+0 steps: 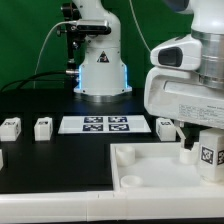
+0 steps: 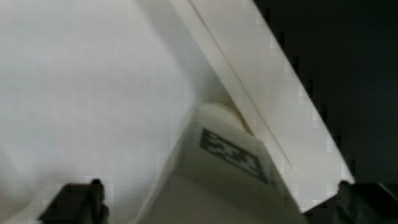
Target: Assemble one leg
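Observation:
A white leg (image 1: 210, 156) with a black-and-white tag stands upright at the right end of the large white tray-like piece (image 1: 130, 168). My gripper (image 1: 199, 150) hangs right over it, with one dark finger (image 1: 188, 147) showing beside the leg. In the wrist view the leg (image 2: 231, 155) lies between my two fingertips (image 2: 75, 202), which stand wide apart at the picture's edges with a gap beside the leg. The gripper (image 2: 219, 203) is open. The tray-like piece (image 2: 89, 90) fills most of that view.
Three more white legs lie on the black table (image 1: 10, 126), (image 1: 43, 127), (image 1: 165, 125), and part of another shows at the exterior view's left edge (image 1: 1, 157). The marker board (image 1: 103, 124) lies mid-table. The robot base (image 1: 100, 65) stands behind it.

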You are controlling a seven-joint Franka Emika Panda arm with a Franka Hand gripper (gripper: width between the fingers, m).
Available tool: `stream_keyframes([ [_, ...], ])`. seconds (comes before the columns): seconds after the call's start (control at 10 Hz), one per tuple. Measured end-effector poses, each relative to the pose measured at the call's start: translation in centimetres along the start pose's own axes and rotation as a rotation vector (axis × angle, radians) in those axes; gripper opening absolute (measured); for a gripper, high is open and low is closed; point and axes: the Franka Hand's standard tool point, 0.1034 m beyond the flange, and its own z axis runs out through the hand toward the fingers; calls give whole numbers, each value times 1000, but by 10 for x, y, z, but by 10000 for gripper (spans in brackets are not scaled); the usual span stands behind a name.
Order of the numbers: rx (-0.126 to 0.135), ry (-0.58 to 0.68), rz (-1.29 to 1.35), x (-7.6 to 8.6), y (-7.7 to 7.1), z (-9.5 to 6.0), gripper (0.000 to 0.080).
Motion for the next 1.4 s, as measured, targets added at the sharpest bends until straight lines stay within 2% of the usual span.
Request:
stream_keyframes([
  [0.7,-19,6,-831,3,3,0,649],
  [0.8,-27,6,-922,4,5,0,649],
  [1.0,-28,5,-918,4,5,0,625],
  [1.1,-28,5,-918,4,6,0,464],
  [1.2,-28,5,-918,4,6,0,464],
  [1.3,-28,5,-918,4,6,0,288],
  [1.4,-28,4,-918,4,6,1,288],
])
